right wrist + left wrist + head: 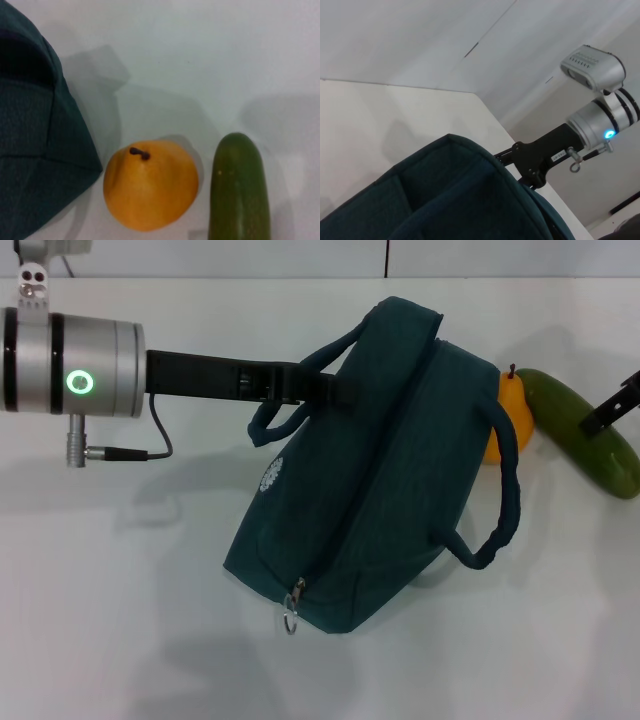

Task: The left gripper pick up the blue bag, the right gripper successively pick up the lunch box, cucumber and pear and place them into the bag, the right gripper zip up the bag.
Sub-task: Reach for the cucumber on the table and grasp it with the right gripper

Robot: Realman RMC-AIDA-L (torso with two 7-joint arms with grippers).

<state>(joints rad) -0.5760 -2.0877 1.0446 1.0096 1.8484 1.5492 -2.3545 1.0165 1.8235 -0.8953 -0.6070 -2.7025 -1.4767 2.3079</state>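
Observation:
The blue bag (380, 480) hangs tilted above the white table in the middle of the head view, its zipper ring (290, 621) at the near end. My left gripper (318, 388) reaches in from the left and is shut on the bag's handle (300, 368). The orange-yellow pear (513, 412) lies just behind the bag's right side, with the dark green cucumber (590, 435) beside it. Both show in the right wrist view, pear (150, 182) and cucumber (240, 190). My right gripper (612, 408) is over the cucumber at the right edge. The lunch box is out of view.
The bag's second handle (500, 515) loops out on its right side. The right arm's silver wrist (600, 122) shows beyond the bag's top edge (455, 150) in the left wrist view. The white table (120, 620) spreads to the front and left.

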